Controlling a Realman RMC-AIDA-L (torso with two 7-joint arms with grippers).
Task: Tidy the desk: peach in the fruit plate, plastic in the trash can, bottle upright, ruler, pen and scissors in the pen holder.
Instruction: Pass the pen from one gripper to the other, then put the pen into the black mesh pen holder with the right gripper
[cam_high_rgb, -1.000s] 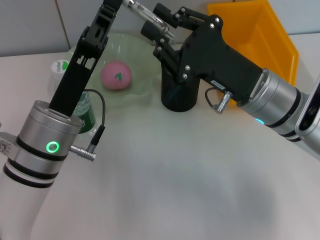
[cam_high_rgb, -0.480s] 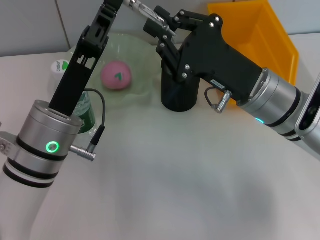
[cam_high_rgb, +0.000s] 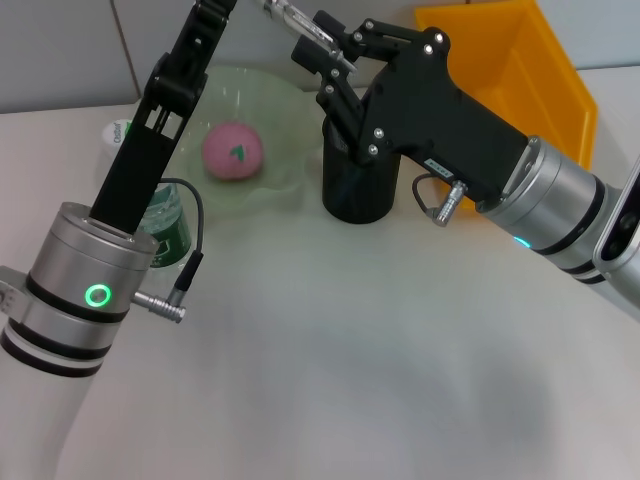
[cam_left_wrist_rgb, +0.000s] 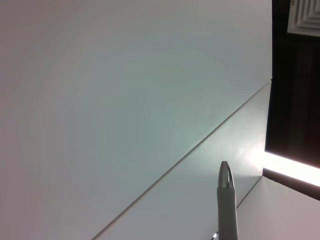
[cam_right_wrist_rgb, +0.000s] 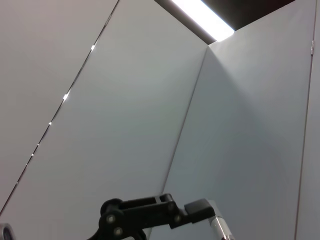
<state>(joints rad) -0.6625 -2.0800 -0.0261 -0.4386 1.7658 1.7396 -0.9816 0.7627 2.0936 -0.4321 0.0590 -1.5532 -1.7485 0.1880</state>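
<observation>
A slim silvery pen slants above the black pen holder at the table's far middle. My right gripper is shut on its lower part. The pen's tip shows in the left wrist view, and a bit of the pen in the right wrist view. My left arm reaches up past the top edge of the head view, so its fingertips are out of that view. The pink peach lies in the pale green fruit plate. The green bottle stands upright behind my left arm. Ruler, scissors and plastic are out of view.
A yellow bin stands at the far right behind my right arm. The plate, the bottle and the pen holder crowd the far left and middle of the white table.
My left arm has swung a little to the left. My right gripper has closed on the pen.
</observation>
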